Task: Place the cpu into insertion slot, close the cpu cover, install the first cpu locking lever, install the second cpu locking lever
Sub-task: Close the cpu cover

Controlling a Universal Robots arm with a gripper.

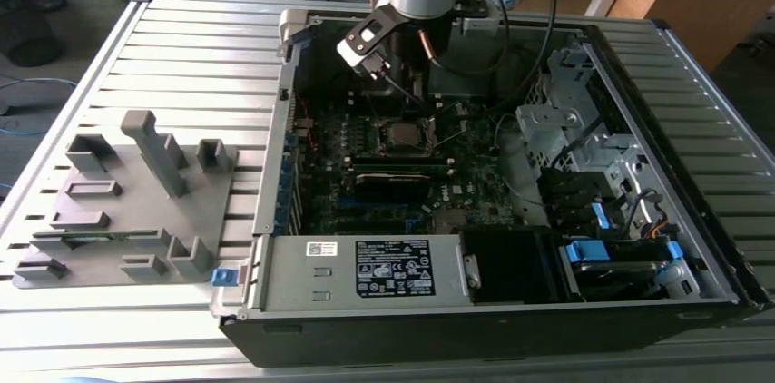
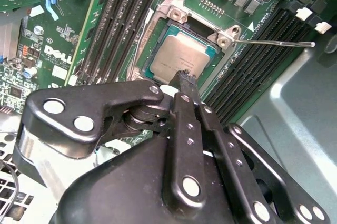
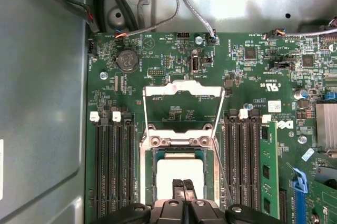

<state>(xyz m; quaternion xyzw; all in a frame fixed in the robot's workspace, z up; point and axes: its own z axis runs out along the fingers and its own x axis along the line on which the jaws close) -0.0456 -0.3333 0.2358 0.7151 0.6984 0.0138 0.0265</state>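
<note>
**A:** Where were the jaws, and had they hold of anything?

**B:** The black jaws were pinched together with nothing visible between them. Their tips rested on the small flat square chip with the dull silver top, the cpu (image 2: 181, 57), at the edge on their own side.

**A:** So the cpu lay straight beneath them?

**B:** Yes, directly under the tips. It sat flat in the square, silver-rimmed insertion slot (image 3: 148, 176) and looked seated. Being square, it had no long axis to line up.

**A:** And the thin silver hinged frame plate?

**B:** The cpu cover (image 3: 182, 90) was swung open, lying on the side of the slot away from the jaws, with its hinge between window and chip. A thin silver wire locking lever (image 2: 274, 43) stuck out free, unlatched by the look of it.

**A:** How much room was there?

**B:** Little, I judged. Long black memory slots (image 3: 113, 166) ran close on both sides of the slot across the green motherboard (image 3: 174, 56).

**A:** Farther out?

**B:** The open black computer case (image 1: 485, 328) stood on a grey slatted metal desk (image 1: 181, 47). A grey moulded parts holder (image 1: 133, 192) stood well apart on the exterior view's left.
</note>
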